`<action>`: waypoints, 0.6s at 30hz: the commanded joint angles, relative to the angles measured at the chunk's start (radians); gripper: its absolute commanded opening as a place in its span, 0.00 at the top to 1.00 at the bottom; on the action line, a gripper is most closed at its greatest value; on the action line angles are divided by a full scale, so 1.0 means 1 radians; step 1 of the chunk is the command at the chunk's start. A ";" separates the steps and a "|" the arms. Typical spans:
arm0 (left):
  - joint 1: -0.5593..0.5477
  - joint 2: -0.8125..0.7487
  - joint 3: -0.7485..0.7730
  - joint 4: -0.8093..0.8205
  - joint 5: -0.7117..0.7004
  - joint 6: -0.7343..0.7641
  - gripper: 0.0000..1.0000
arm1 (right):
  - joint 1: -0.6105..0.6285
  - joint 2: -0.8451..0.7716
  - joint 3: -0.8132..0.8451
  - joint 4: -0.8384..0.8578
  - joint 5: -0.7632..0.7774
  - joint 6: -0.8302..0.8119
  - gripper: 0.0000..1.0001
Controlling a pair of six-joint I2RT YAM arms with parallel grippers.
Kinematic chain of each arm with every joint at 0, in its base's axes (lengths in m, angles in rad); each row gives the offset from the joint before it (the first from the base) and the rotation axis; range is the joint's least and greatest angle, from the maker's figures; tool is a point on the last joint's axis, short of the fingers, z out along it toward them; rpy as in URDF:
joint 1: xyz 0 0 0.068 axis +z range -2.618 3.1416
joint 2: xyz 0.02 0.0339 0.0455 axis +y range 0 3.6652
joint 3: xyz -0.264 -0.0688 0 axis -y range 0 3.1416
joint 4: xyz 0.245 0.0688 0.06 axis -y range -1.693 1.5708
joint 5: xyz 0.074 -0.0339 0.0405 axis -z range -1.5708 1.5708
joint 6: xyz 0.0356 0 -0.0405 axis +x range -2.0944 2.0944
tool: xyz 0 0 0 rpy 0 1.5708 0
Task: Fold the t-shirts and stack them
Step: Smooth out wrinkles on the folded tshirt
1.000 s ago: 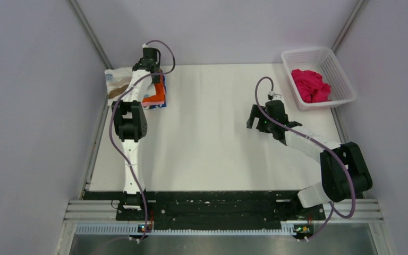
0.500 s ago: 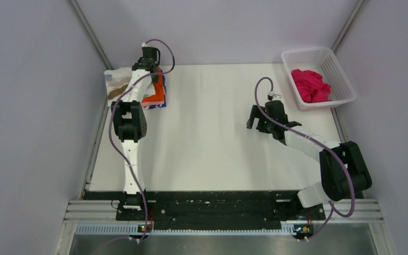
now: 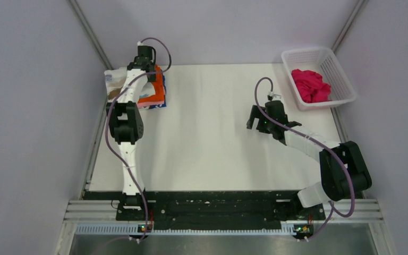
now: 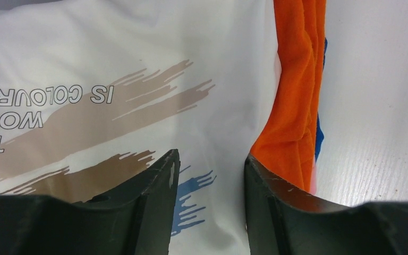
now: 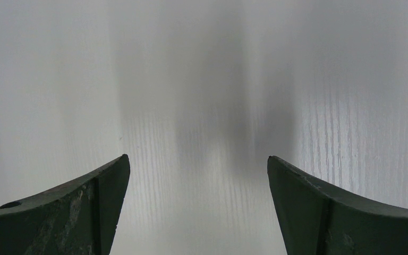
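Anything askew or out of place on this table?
Mildly. At the far-left corner, the orange shirt and a blue edge stick out unevenly past the printed white shirt. A magenta shirt lies crumpled in the basket.

The broad middle of the table (image 3: 207, 138) lay bare from 6 o'clock out to 12, and the right gripper (image 3: 257, 118), jaws wide apart, hung toward 3 o'clock with open board all around it. At 10 o'clock the stack of t-shirts (image 3: 158, 94) filled the far-left corner out to the table's edge, and the left gripper (image 4: 211, 159) reached over it, jaws narrowly parted above the printed white shirt (image 4: 111, 64). At 2 o'clock the white basket (image 3: 341, 79) holding the magenta shirt (image 3: 311, 85) blocked the far-right corner, with a bare strip between it and the right gripper.
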 commanded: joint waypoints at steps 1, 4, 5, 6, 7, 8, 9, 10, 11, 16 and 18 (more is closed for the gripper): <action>0.007 -0.040 -0.002 0.014 0.069 -0.020 0.47 | -0.011 0.009 0.046 0.011 0.006 -0.014 0.01; 0.007 -0.020 0.013 0.004 0.113 -0.009 0.43 | -0.010 0.008 0.046 0.010 0.007 -0.014 0.01; 0.006 -0.009 0.025 -0.006 0.110 -0.009 0.43 | -0.010 0.008 0.046 0.010 0.006 -0.013 0.01; 0.008 0.004 0.039 -0.020 0.104 -0.006 0.45 | -0.011 0.008 0.046 0.010 0.007 -0.014 0.01; 0.008 0.014 0.048 -0.026 0.093 -0.004 0.46 | -0.011 0.007 0.046 0.009 0.007 -0.013 0.01; 0.007 0.020 0.052 -0.029 0.083 -0.002 0.48 | -0.011 0.008 0.045 0.011 0.008 -0.013 0.01; 0.009 0.026 0.054 -0.029 0.076 0.000 0.50 | -0.010 0.009 0.046 0.010 0.010 -0.015 0.01; 0.009 0.028 0.053 -0.027 0.072 -0.002 0.53 | -0.011 0.008 0.046 0.010 0.010 -0.016 0.01; 0.011 0.030 0.054 -0.025 0.077 -0.003 0.54 | -0.011 0.008 0.047 0.009 0.010 -0.015 0.01; 0.012 0.052 0.078 -0.030 0.088 -0.002 0.54 | -0.010 0.012 0.047 0.007 0.011 -0.016 0.01; 0.013 0.065 0.090 -0.038 0.080 0.000 0.53 | -0.010 0.010 0.047 0.006 0.011 -0.016 0.01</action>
